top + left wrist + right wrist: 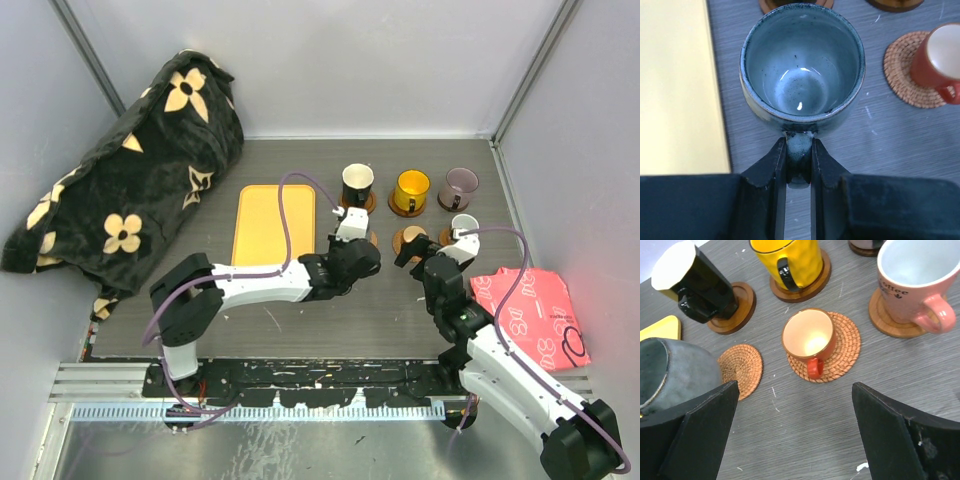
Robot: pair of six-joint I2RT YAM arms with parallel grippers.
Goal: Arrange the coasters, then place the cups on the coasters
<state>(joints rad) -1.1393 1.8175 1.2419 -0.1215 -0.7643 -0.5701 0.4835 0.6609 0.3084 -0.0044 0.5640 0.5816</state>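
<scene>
The dark counter [300, 320] fills the booth, with a black blanket with cream flowers [130, 160] heaped over its far left corner. The left arm [250, 283] lies low and stretched toward the middle, and the left fingers [769, 172] are clamped on the handle of the grey cup [802, 65]. That grip holds the cup upright and leaves its mouth free. The right arm [500, 360] bends up from its base, and the right fingers [697, 435] are spread wide on nothing, standing back from the rows, I'd guess to leave room. A yellow tray [274, 223] lies flat to the left of the cups, and a pink packet [530, 312] sits at the right edge. The black cup [357, 183], yellow cup [411, 190], purple-grey cup [460, 186], pink cup [910, 280] and small copper cup [807, 337] each sit on a coaster already. The grey cup is between the tray and the copper cup, right by the one empty coaster [742, 367], which looks like its spot. Whether it has touched down I cannot tell.
</scene>
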